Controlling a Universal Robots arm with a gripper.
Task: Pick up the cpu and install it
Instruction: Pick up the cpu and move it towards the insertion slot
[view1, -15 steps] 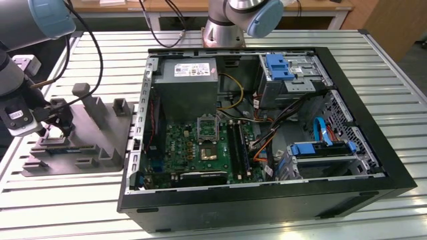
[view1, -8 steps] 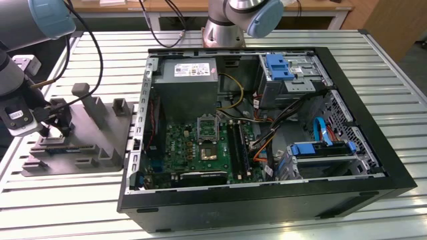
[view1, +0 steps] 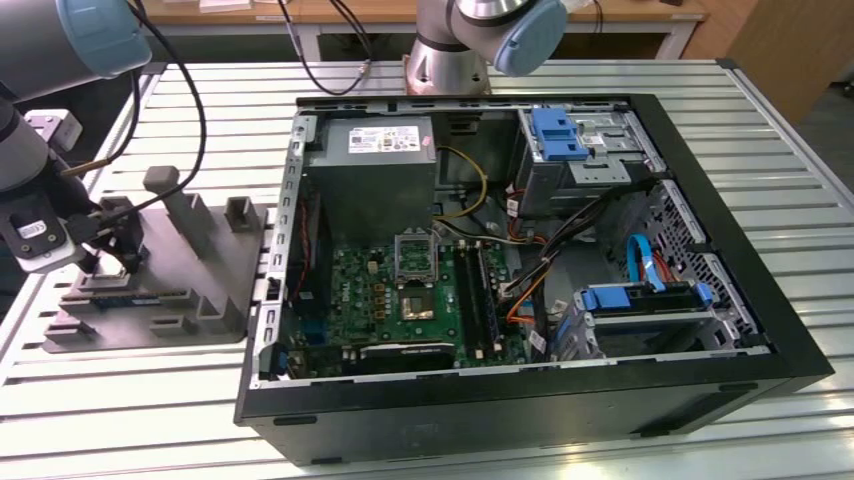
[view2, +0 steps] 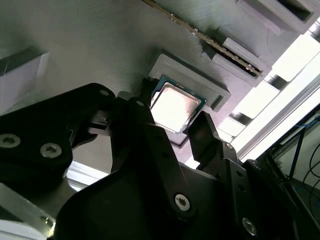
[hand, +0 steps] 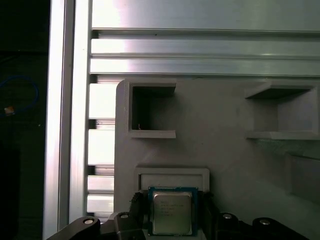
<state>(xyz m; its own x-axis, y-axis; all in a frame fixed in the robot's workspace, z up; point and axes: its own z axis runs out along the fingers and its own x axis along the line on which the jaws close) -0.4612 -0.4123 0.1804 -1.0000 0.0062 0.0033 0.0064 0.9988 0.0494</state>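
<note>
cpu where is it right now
In both wrist views the cpu lies in a raised nest on the grey fixture, at the exterior view's left of the computer case, under the gripper.

Arm (view1: 30, 150) reaches low, claw (view1: 112, 266) pointing straight down

We see a silver-grey tubular arm (view1: 447, 50) w/ pale blue joint caps (view1: 96, 30), black cables (view1: 198, 110) alongside, a white wrist block (view1: 34, 240), and a matte black gripper (view2: 175, 115) w/ silver screws (view2: 182, 201) on its links.
</note>
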